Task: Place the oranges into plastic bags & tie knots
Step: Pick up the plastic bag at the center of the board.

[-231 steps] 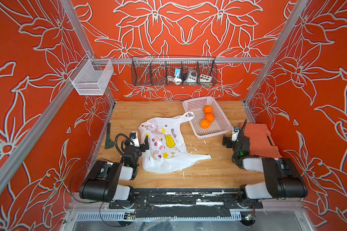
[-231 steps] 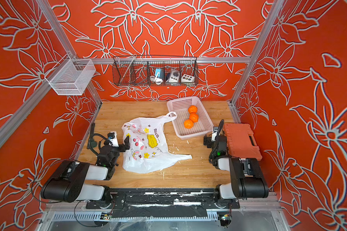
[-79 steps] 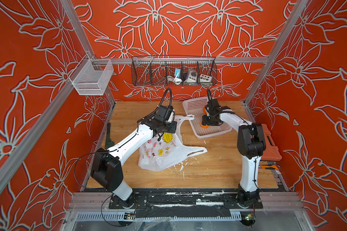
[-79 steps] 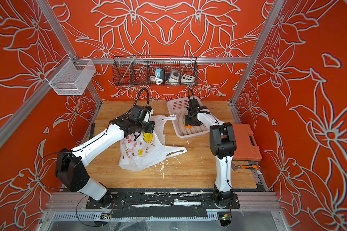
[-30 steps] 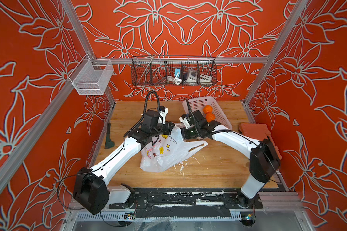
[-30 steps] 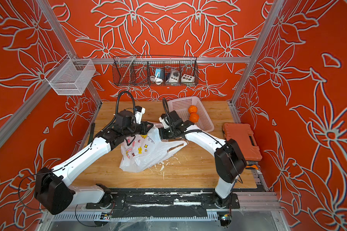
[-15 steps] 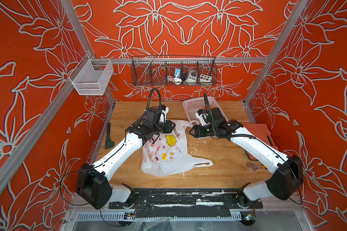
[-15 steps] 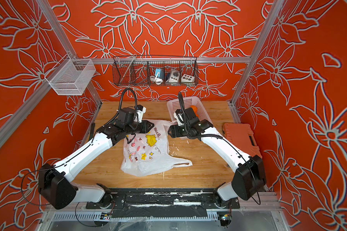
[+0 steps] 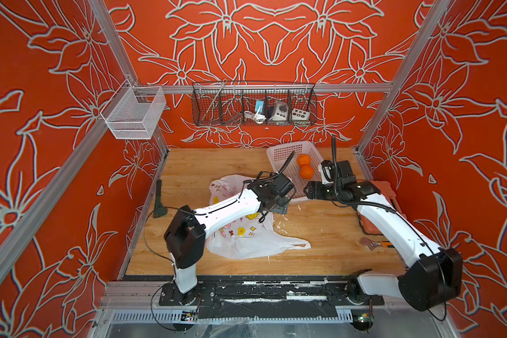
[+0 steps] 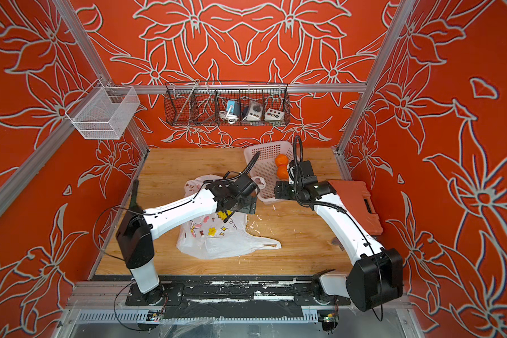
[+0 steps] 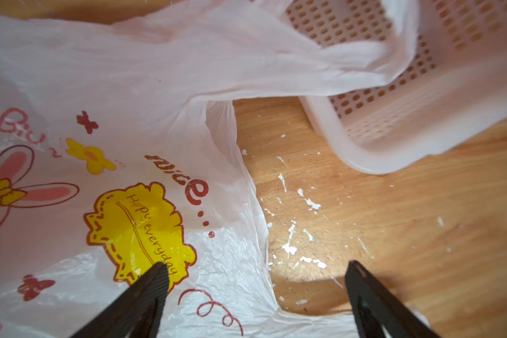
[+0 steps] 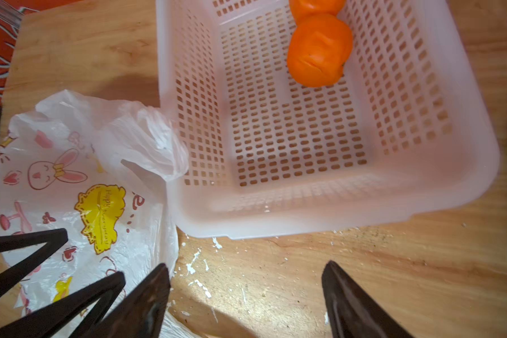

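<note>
Roughly, from the near edge of the cell to the far wall:

- Worktop (image 9: 328, 234): pale wood flecked with white scraps. Both arm bases sit on the near rail.
- Wrench (image 9: 369, 243): near right, flat on the wood beside the right arm.
- Plastic bag (image 9: 246, 240) (image 10: 214, 240): white, printed with bunnies, flowers and a yellow label (image 11: 138, 231). It lies crumpled left of centre, partly under the left arm. One handle trails flat toward the near right. The other handle loop (image 12: 152, 146) rests against the near-left corner of the basket. Not yet knotted.
- Left claw (image 11: 256, 264): spread wide with nothing between. It hangs above the bag's right edge, one finger (image 11: 147, 292) over the yellow label and the other over bare wood.
- Right claw (image 12: 245, 264): also spread wide and empty. It hangs above bare wood on the near side of the basket's near wall, just right of the left claw.
- Dark green tool (image 9: 158, 199): at the left edge, well apart from the bag.
- Tool case (image 10: 354, 202): orange, at the right edge, partly under the right arm.
- Basket (image 9: 278, 152) (image 12: 305, 216): white, perforated, far right of centre.
- Oranges (image 9: 303, 160) (image 9: 306, 172): two in the basket toward its right wall, touching each other.
- Wire rack (image 9: 253, 102): dark, on the far wall, holding small devices.
- Mesh basket (image 9: 132, 112): white, hung on the far-left rail.
</note>
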Controlling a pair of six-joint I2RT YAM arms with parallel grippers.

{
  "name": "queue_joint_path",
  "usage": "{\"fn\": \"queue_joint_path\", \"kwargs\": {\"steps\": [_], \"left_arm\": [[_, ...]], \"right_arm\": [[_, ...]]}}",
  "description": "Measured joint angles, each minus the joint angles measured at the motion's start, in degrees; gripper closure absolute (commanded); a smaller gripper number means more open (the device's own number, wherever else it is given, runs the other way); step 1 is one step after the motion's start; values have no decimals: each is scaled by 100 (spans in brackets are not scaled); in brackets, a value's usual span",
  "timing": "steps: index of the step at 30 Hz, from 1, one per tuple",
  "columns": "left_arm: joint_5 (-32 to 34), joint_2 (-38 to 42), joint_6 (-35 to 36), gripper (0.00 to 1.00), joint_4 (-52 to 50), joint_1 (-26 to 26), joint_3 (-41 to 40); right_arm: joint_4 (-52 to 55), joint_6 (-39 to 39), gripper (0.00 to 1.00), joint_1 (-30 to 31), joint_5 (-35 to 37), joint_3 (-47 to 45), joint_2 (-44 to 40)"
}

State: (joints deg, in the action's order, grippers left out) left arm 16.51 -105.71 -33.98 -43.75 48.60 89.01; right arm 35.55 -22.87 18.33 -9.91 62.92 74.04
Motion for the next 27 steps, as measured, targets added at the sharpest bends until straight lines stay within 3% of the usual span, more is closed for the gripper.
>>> {"fn": "queue_joint_path", "kwargs": {"steps": [11, 15, 19, 25, 27], "left_arm": [[1091, -1497, -232, 12, -911, 170, 741], [1268, -1582, -225, 14, -1021, 168, 728], [1377, -1659, -225, 23, -1054, 160, 717], [1429, -1740, -195, 23, -1034, 96, 566], [1434, -1788, -192, 31, -1003, 85, 566]], "right_arm": [[-42, 4, 13, -85, -59, -649, -326], [-44, 9, 13, -103, -63, -686, -374], [-66, 9, 13, -109, -79, -686, -393], [-131, 9, 13, -109, -151, -695, -393], [-136, 9, 13, -109, -177, -708, -393]]}}
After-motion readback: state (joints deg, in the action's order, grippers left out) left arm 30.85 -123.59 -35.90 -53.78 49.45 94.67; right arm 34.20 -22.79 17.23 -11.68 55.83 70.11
